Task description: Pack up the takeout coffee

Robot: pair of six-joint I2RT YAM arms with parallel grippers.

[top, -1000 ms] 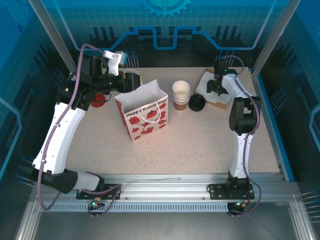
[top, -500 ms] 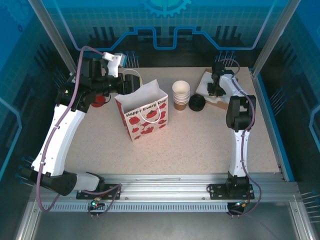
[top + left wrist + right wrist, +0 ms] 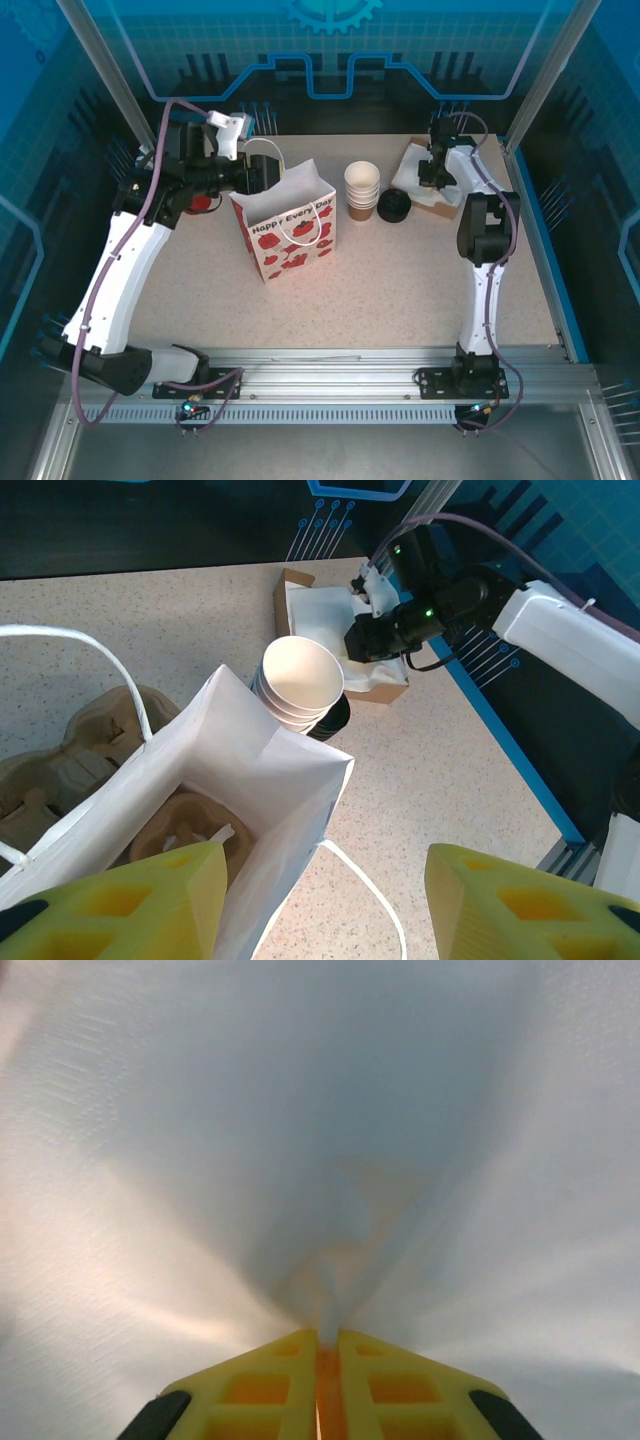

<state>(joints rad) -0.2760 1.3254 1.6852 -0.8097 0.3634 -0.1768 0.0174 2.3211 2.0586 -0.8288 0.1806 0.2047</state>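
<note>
Left pincer [image 3: 320, 910] is partly open over the mouth of the paper bag [image 3: 250, 780]. Beyond it stand the stacked cups [image 3: 300, 675], with the black lids [image 3: 392, 205] just right of them on the table [image 3: 400, 290]. Farthest, the right pincer [image 3: 320, 1345] is clamped on a white napkin [image 3: 300, 1110].

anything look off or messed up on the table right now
The right tool is shut on the white paper napkin lying on the brown cardboard box at the far right. The sheet is puckered into creases where it is pinched. Nothing looks spilled; the stack of white paper cups stands upright.

2 white arms [image 3: 120, 270], apparently purple cables [image 3: 159, 135]
</note>
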